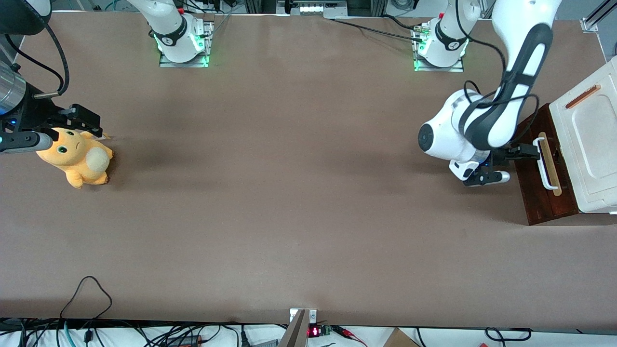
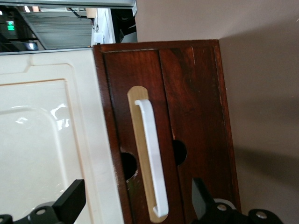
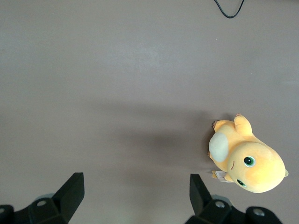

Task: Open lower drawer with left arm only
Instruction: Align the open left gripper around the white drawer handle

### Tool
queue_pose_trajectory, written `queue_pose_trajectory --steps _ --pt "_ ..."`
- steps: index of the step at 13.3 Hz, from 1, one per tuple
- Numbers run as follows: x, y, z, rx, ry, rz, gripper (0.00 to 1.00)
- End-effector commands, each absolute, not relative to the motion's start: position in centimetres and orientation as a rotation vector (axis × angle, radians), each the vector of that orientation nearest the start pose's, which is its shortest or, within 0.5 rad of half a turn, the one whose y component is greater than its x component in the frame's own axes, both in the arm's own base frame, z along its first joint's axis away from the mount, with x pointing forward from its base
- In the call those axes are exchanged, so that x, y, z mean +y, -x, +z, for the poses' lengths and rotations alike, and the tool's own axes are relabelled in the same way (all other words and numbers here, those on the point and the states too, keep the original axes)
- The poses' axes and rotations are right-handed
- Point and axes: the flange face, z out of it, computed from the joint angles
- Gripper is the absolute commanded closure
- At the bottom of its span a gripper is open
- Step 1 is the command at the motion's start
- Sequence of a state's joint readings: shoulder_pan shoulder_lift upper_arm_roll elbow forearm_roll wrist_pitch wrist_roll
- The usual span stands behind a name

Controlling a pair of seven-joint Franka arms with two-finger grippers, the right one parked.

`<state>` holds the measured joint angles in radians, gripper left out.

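Observation:
The lower drawer [image 1: 544,202] is a dark reddish-brown front under the white cabinet top, at the working arm's end of the table. Its white bar handle [image 1: 543,166] lies over a pale wood strip. None of the drawer's inside shows. My left arm's gripper [image 1: 530,150] is right in front of the drawer, at the handle's end farther from the front camera. In the left wrist view the gripper [image 2: 138,196] is open and empty. Its fingers [image 2: 72,200] stand on either side of the handle [image 2: 152,149], apart from it.
The white moulded cabinet top [image 1: 588,140] with an orange-brown strip sits above the drawer and shows in the left wrist view [image 2: 42,140]. An orange plush toy [image 1: 77,159] lies toward the parked arm's end of the brown table [image 1: 289,193]. A black cable loop [image 1: 87,289] lies near the front edge.

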<state>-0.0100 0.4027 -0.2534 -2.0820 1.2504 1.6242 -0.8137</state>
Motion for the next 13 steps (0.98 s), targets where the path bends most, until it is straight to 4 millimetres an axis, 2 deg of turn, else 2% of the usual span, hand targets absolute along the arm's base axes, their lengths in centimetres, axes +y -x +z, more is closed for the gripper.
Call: queue_pose_trajectory --steps 1,2,7,8,11,13 --pt "-1.7 -54.3 22.3 0.122 1.838 0.057 0.03" --pt "-0.9 -54.2 21.4 0.106 1.829 0.059 0.04" --pt "0.9 -54.1 19.6 0.105 1.773 0.042 0.1" --pt "1.1 -53.5 18.9 0.113 1.754 0.028 0.14" --pt "2.2 -51.0 17.2 0.091 1.667 -0.066 0.14" --pt "2.4 -50.7 17.0 0.094 1.649 -0.07 0.14"
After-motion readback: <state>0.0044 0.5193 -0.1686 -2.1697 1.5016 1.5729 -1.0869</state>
